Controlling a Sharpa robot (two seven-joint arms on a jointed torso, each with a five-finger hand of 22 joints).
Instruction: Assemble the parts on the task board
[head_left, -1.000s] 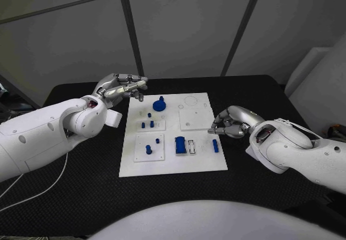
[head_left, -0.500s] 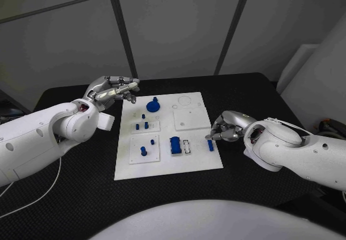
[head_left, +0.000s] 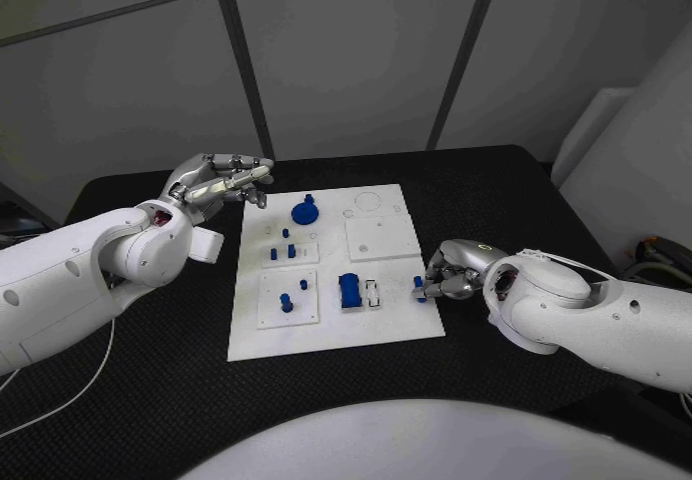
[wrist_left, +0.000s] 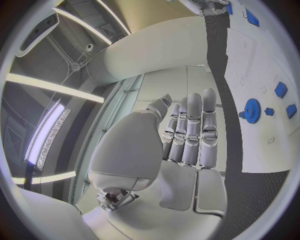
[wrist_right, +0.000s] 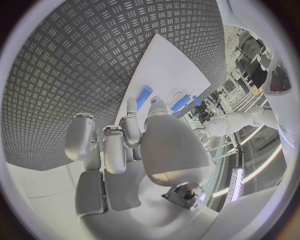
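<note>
Having dropped from the small square plate toward the task board (head_left: 378, 330)'s right edge, the right hand (head_left: 449, 279) now crowds narrowed fingers around the blue peg (head_left: 420, 288) lying there, seemingly about to pick it, while the left hand (head_left: 216, 180) hovers curled and empty beyond the far-left corner.

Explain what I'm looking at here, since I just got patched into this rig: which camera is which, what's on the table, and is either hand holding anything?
The square picture comes from the robot's head, looking down at a black table. The two round pictures come from cameras behind each wrist.

In the middle lies the white task board with small blue parts: a round gear-like piece, short pegs and a blue block.

The left hand hovers beside the board's far corner, fingers curled, nothing in it. The right hand is at the board's right edge, its fingertips at a small blue peg; whether it grips the peg yet I cannot tell.
</note>
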